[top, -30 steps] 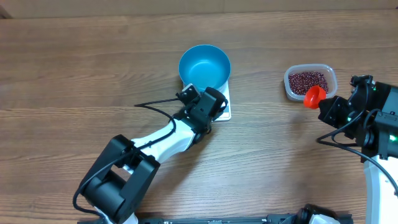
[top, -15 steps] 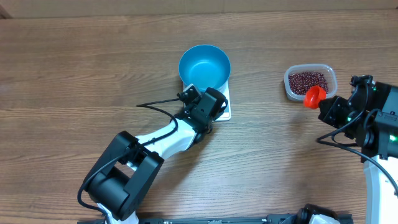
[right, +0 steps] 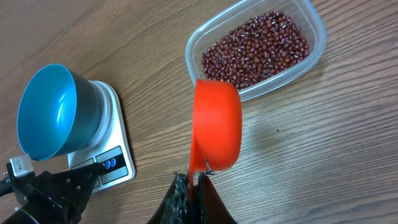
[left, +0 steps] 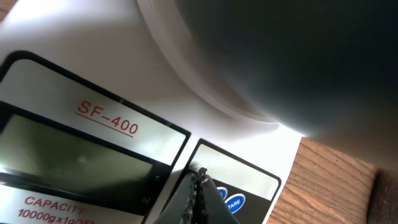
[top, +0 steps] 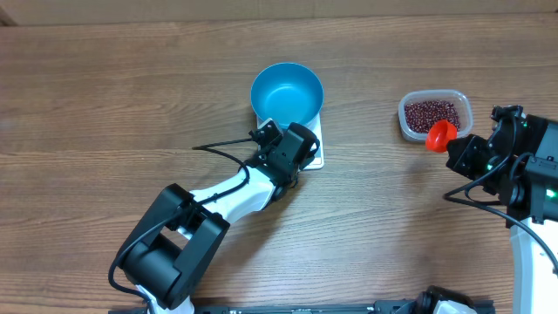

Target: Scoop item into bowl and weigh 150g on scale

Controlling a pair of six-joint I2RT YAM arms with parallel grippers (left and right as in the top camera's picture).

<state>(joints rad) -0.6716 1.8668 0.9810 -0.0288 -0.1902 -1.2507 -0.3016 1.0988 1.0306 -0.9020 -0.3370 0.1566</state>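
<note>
Many beans [right: 255, 50] in tub [right: 318, 31] beside scoop [right: 216, 127]

Stretches the left arm [top: 231, 196] from the near-left corner of the desk [top: 87, 131] diagonally toward the centre, with the base joint bulky and dark, the white forearm link rising, and a loose black cable looping off beside the left wrist [top: 292, 146]. Presses the left fingers [left: 198, 190] fully together, empty, with the tips pointing down at the button strip of the scale [left: 93, 37]; cannot tell whether touching. Stands the right arm [top: 523, 170] at the right edge, with the right wrist [top: 471, 155] turned leftward. Pinches the right fingers [right: 189, 193] shut on the flat handle of a red scoop [right: 216, 127], its cup out ahead of the tips.
</note>
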